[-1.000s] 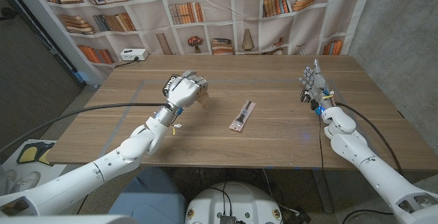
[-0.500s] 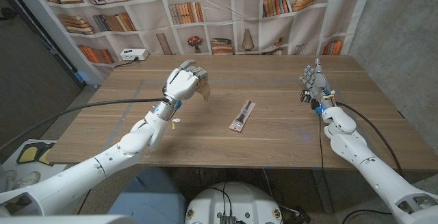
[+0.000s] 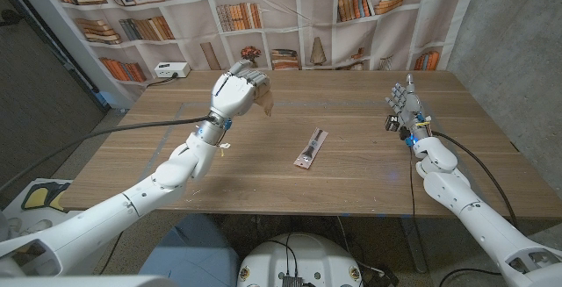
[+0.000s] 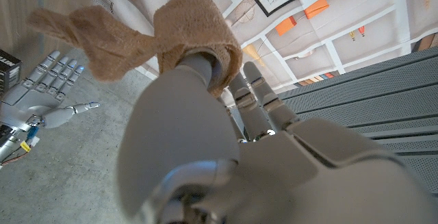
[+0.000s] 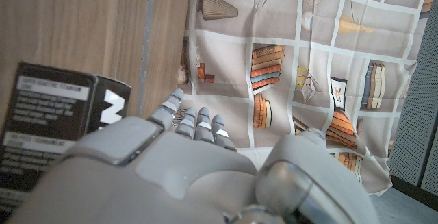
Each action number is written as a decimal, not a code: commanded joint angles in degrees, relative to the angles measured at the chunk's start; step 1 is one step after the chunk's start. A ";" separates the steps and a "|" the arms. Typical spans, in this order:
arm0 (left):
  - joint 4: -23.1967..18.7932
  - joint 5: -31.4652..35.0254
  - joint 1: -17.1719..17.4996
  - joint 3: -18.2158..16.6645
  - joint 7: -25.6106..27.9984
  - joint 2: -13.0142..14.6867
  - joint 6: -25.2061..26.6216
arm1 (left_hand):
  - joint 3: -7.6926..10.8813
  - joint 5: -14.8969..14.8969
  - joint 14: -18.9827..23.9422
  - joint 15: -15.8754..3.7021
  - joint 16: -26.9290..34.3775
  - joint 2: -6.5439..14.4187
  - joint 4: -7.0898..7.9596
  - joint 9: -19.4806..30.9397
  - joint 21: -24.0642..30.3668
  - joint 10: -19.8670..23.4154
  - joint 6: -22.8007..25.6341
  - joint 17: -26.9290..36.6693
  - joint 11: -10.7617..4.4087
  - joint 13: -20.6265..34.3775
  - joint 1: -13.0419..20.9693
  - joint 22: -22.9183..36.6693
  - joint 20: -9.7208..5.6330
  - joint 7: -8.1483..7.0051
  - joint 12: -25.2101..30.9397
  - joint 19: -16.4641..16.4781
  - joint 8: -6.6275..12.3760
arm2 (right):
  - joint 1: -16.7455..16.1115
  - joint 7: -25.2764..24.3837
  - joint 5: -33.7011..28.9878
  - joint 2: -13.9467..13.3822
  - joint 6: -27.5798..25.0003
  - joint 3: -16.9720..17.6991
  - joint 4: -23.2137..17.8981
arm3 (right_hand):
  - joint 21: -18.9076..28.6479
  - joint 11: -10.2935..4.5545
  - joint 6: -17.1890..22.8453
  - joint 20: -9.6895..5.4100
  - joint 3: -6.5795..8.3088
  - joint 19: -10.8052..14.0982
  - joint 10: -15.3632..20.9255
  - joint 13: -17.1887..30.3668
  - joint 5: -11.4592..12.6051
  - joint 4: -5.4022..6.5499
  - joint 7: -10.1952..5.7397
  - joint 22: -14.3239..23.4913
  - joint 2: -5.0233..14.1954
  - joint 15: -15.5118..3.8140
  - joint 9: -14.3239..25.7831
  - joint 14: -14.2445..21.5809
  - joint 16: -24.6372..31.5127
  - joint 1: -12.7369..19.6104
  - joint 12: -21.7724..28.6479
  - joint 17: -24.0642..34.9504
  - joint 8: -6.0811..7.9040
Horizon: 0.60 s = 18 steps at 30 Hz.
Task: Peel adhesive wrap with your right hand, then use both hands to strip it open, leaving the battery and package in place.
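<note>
Your left hand (image 3: 239, 92) is raised above the far left of the table (image 3: 351, 186), fingers curled around a tan strip of adhesive wrap (image 3: 264, 103); the left wrist view shows it wound round a finger with a loose tail hanging. The battery package (image 3: 311, 148) lies flat mid-table, well apart from both hands. Your right hand (image 3: 402, 108) stands at the far right, fingers straight and spread, holding nothing, just beside a small black box (image 5: 51, 125). Judging by this, the peel looks done; the two-handed strip-open seems left to do
</note>
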 commanded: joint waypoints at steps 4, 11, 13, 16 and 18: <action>-2.70 1.48 -0.63 -1.06 3.21 0.23 -1.36 | -0.07 0.16 3.34 -3.93 -0.28 0.55 0.00 0.07 0.74 -0.22 -0.12 0.68 0.00 0.27 0.22 0.28 0.06 -0.18 -0.07 -0.47 0.30 | 0.45 0.98 0.53 0.66 0.89 0.16 1.21 | 0.31 -0.07 -0.05 0.18 0.08 0.25 0.26 0.24 -0.11 -0.07 -0.17 0.30 0.53 -0.35 0.17 -0.23 0.53 -0.14 0.29 0.22 0.10; -4.37 1.13 0.14 -2.36 4.34 0.86 -2.14 | -0.01 0.15 3.02 -3.92 -0.51 0.81 0.14 -0.09 1.22 -0.86 -0.55 1.26 -0.04 0.34 0.31 0.44 0.08 -0.33 -0.19 -1.17 0.27 | 0.47 1.76 1.22 1.01 1.29 0.40 1.76 | 0.32 -0.11 -0.04 0.20 0.11 0.29 0.30 0.24 -0.11 -0.07 -0.18 0.30 0.54 -0.39 0.17 -0.19 0.54 -0.16 0.30 0.23 0.10; -4.39 1.12 0.24 -2.53 4.55 0.73 -2.26 | -0.03 0.13 2.90 -3.93 -0.58 0.79 0.16 -0.12 1.32 -0.87 -0.70 1.37 0.05 0.38 0.30 0.48 0.05 -0.31 -0.15 -1.29 0.23 | 0.48 1.78 1.19 1.01 1.33 0.40 1.78 | 0.32 -0.11 -0.02 0.19 0.10 0.31 0.30 0.24 -0.11 -0.07 -0.18 0.30 0.54 -0.39 0.17 -0.18 0.55 -0.18 0.30 0.23 0.10; -4.17 1.01 0.11 -2.56 5.35 -0.10 -2.47 | -0.01 0.11 2.74 -3.93 -0.69 0.90 0.26 -0.19 1.49 -1.15 -1.09 1.63 0.00 0.35 0.29 0.54 -0.02 -0.55 -0.24 -1.71 0.13 | 0.57 1.98 1.28 1.14 1.49 0.42 1.98 | 0.32 -0.08 -0.02 0.20 0.11 0.32 0.32 0.24 -0.12 -0.06 -0.19 0.30 0.53 -0.41 0.17 -0.16 0.55 -0.20 0.30 0.23 0.10; -3.90 1.22 -0.18 -2.40 5.60 -0.41 -2.77 | 0.02 0.11 2.64 -3.91 -0.78 0.98 0.32 -0.22 1.58 -1.23 -1.08 1.71 -0.05 0.40 0.28 0.57 0.03 -0.56 -0.22 -1.85 0.16 | 0.62 2.19 1.34 1.17 1.59 0.43 2.11 | 0.32 -0.05 -0.02 0.17 0.11 0.33 0.34 0.24 -0.12 -0.06 -0.23 0.30 0.53 -0.41 0.17 -0.16 0.55 -0.22 0.31 0.23 0.10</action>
